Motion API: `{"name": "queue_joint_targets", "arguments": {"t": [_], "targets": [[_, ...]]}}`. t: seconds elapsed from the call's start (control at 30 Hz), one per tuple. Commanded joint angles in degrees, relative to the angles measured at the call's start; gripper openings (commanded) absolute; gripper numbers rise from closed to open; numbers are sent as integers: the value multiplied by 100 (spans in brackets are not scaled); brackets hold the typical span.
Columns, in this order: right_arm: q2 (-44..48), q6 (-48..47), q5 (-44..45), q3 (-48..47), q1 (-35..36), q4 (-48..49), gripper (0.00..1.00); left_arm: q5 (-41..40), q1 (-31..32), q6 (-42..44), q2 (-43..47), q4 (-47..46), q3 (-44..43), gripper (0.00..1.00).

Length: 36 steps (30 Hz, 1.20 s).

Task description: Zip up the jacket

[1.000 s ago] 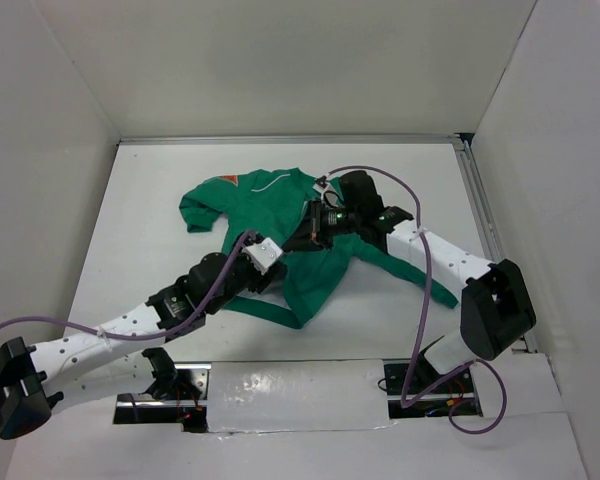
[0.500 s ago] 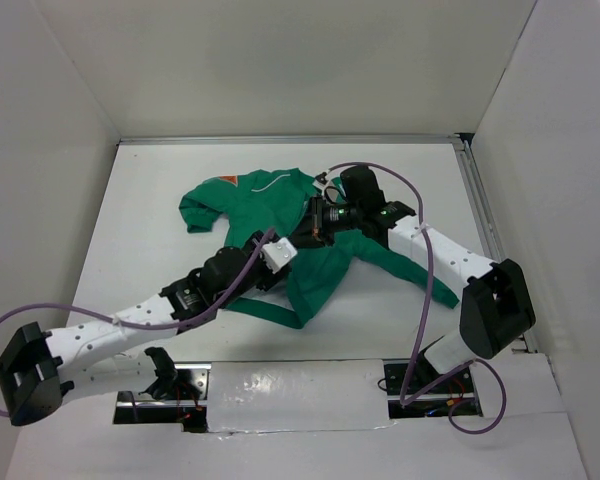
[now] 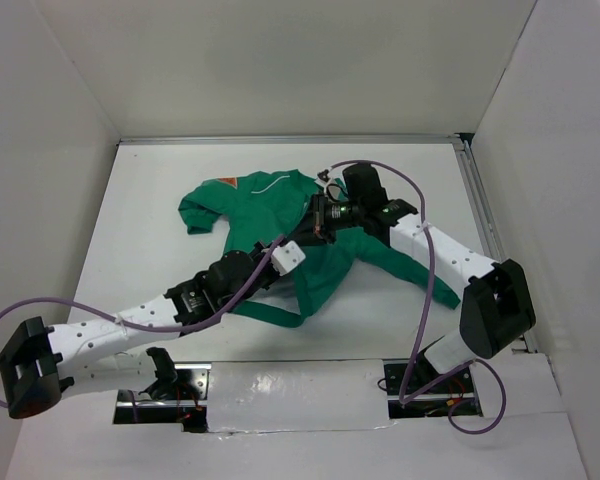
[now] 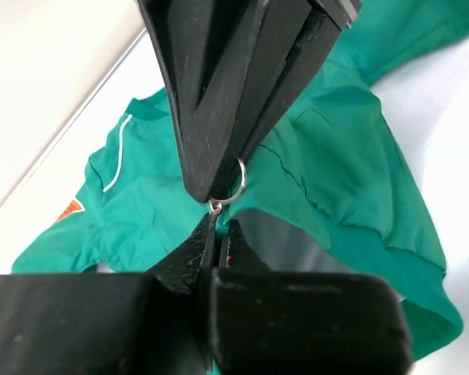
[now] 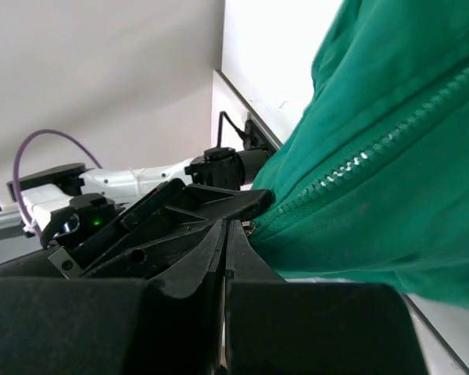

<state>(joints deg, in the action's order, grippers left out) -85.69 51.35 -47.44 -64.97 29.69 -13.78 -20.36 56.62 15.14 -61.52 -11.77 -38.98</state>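
1. While the jacket [image 3: 265,195] lay rumpled on the table [image 3: 160,200], my left gripper [image 4: 216,234] pinched its ringed zip pull [image 4: 213,208].
2. My right gripper [image 5: 227,234] clamped cloth beside the zipper teeth [image 5: 375,148].
3. Light, floppy fabric, I judged, wanting tension there.

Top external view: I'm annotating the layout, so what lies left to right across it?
left arm's black elbow joint → jacket's orange shoulder patch → left arm's white wrist box → jacket's sleeve end → right arm's black elbow joint
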Motion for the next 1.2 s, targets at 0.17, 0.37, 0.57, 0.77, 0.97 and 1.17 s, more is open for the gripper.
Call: {"name": "queue_joint_targets", "arguments": {"t": [0.17, 0.37, 0.57, 0.77, 0.97, 1.17], "targets": [[-9, -151, 244, -446, -51, -107, 0, 33, 112, 191, 184, -449, 31, 0], [-167, -581, 1490, -719, -130, -503, 0, -318, 314, 34, 263, -317, 75, 0], [-431, -1171, 2352, -500, -52, -530, 0, -312, 481, 112, 430, -405, 101, 0], [-501, -1549, 4188, -245, 221, -92, 0, -311, 517, 174, 465, -440, 40, 0], [-1438, -2257, 5529, -1057, -16, 410, 0, -110, 657, -88, 964, -196, 31, 0], [-2521, -2797, 5579, -2735, -551, 526, 0, 771, 675, -598, 1782, 393, 215, 0]]}}
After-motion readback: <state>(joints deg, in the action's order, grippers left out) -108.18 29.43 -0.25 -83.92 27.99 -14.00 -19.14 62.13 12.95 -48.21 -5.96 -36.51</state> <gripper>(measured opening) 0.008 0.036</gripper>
